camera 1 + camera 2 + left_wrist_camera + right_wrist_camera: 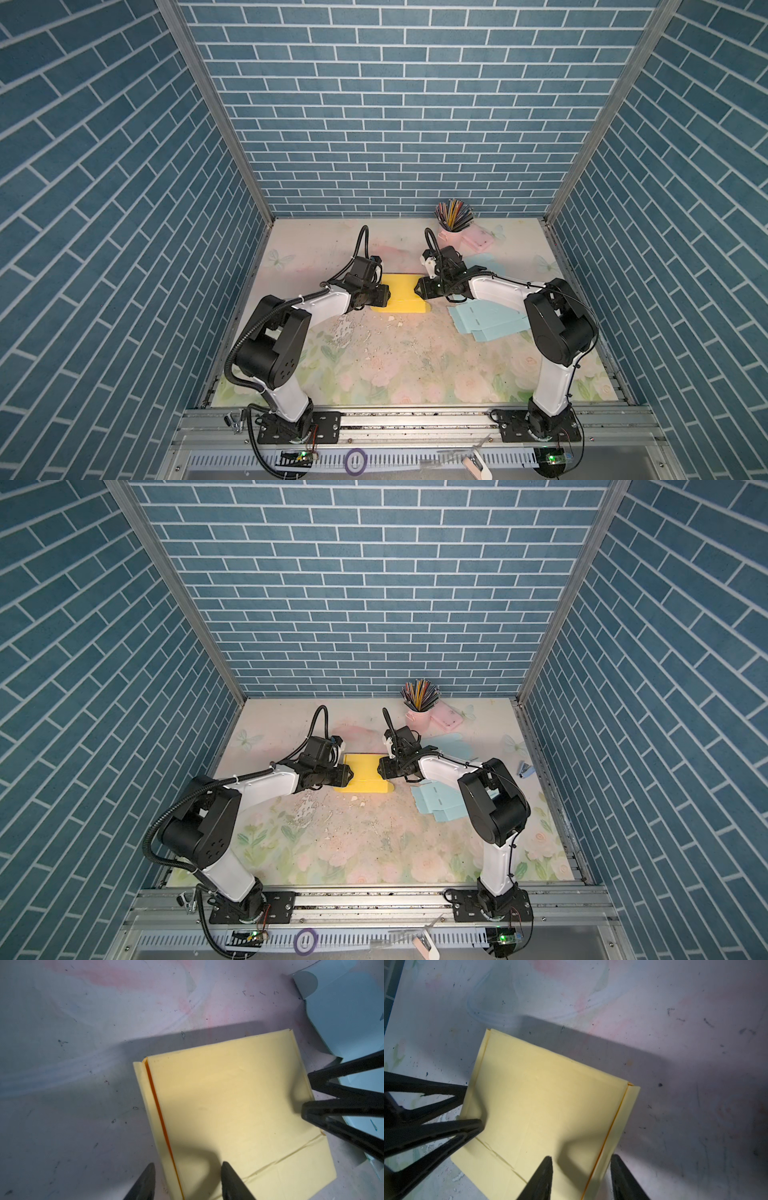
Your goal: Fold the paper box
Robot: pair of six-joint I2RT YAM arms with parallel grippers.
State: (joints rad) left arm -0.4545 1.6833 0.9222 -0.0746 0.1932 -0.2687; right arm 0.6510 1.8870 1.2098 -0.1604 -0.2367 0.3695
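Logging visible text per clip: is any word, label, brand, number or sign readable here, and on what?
No readable text anywhere.
The yellow paper box is plain in every view; the light blue sheets, pink cup and pink box show no print.
The circuit boards at the front are too small to tell.

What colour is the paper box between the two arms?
Yellow paper box, thin orange line along one edge; clearest in the left wrist view.

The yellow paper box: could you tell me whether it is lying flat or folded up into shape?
Folded up into shape. The yellow paper box stands on the table, its side walls up and its lid over the top.
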